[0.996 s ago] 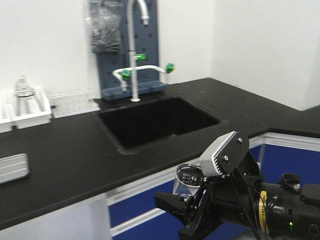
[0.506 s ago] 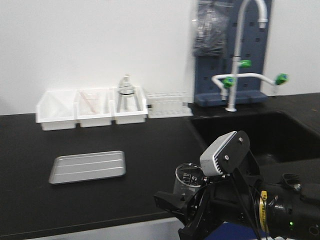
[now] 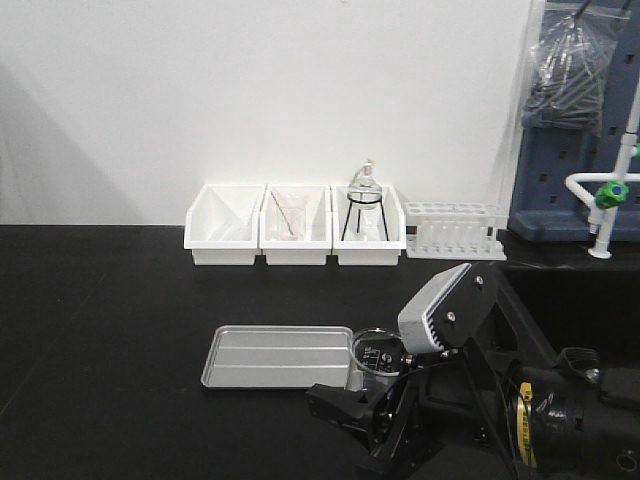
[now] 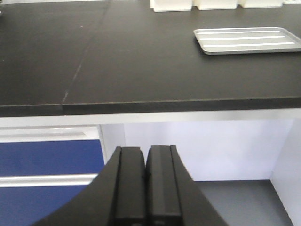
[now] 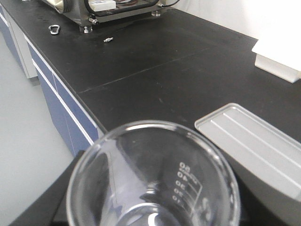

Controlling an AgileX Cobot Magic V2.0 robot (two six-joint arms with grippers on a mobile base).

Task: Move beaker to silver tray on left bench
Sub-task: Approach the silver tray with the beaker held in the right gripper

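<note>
i'd swung round; the silver tray [image 3: 275,357] now lay at nine o'clock of the beaker [image 3: 375,360] my right gripper [image 3: 372,395] apparently clasped, placing near; left gripper [image 4: 146,153] pressed together, empty.

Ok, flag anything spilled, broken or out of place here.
Nothing stands out. The beaker sits upright and looks intact in the right tool, and the silver tray lies flat and bare on the left bench. Only a small metal clip and another small metal piece lie loose on the counter.
</note>
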